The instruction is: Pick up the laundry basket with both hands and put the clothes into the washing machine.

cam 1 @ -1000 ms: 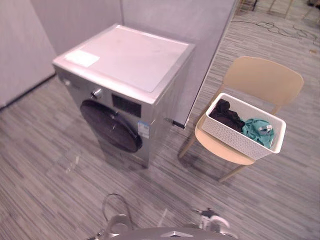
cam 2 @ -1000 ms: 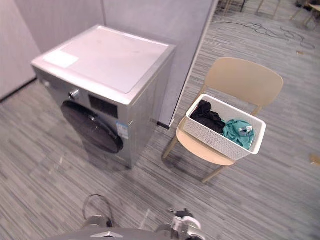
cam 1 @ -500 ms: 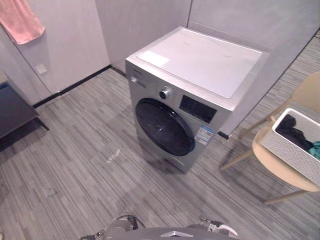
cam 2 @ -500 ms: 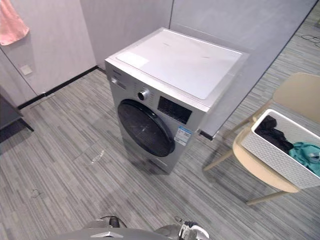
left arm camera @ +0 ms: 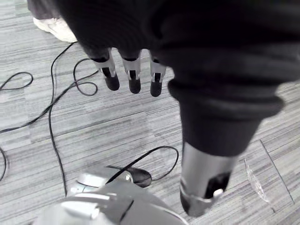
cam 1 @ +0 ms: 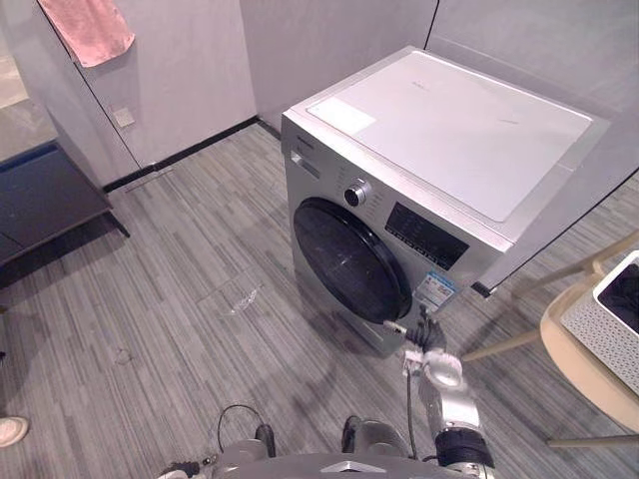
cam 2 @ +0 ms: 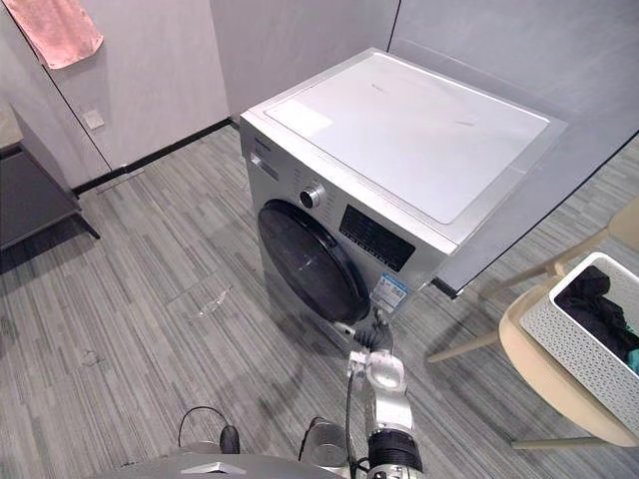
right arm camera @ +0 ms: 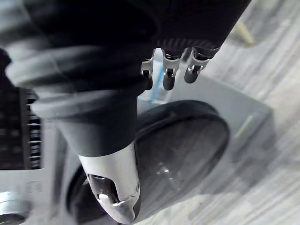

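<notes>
Hanging loose and apart, the fingers (right arm camera: 169, 77) of my right hand (cam 2: 371, 347) grip nothing, just in front of the washing machine (cam 1: 439, 170) and its closed door (cam 1: 349, 261). My left hand (left arm camera: 134, 77) is slack too, empty over the floor (left arm camera: 93, 126). The laundry basket (cam 2: 591, 354), clothes (cam 2: 597, 304) inside, sits on the chair (cam 2: 539, 379), well off to my right. As I judge it, with both hands on the basket none is free for that door, and a lopsided hold could tip it.
</notes>
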